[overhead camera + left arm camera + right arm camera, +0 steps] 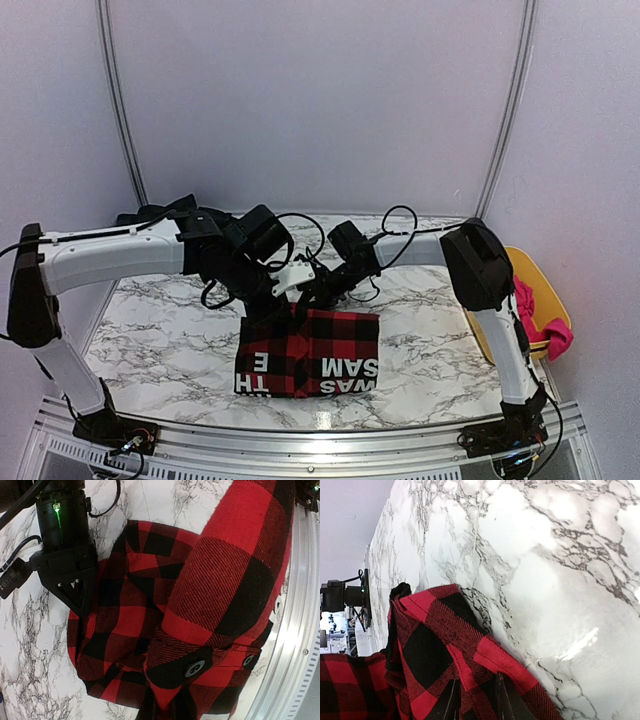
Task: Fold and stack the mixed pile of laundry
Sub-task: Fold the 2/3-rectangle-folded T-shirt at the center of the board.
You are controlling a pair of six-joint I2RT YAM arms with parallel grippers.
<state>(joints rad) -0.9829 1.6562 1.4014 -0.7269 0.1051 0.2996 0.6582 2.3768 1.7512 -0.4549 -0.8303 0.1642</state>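
The red-and-black checked garment (310,355) with white letters lies partly folded at the table's middle front. My left gripper (288,300) and right gripper (320,294) meet at its far edge. In the left wrist view the left gripper (166,706) is shut on a buttoned edge of the checked cloth (210,580), lifted off the table. In the right wrist view the right gripper (476,701) is partly open around a hemmed fold of the same cloth (435,645). A magenta-pink garment (548,332) hangs over the tub's edge. A dark garment (160,213) lies at the back left, half hidden by the left arm.
A yellow plastic tub (538,285) stands at the right table edge behind the right arm. The marble table (160,330) has a metal rail (320,432) along the front. The right gripper's body (67,565) shows beside the cloth in the left wrist view.
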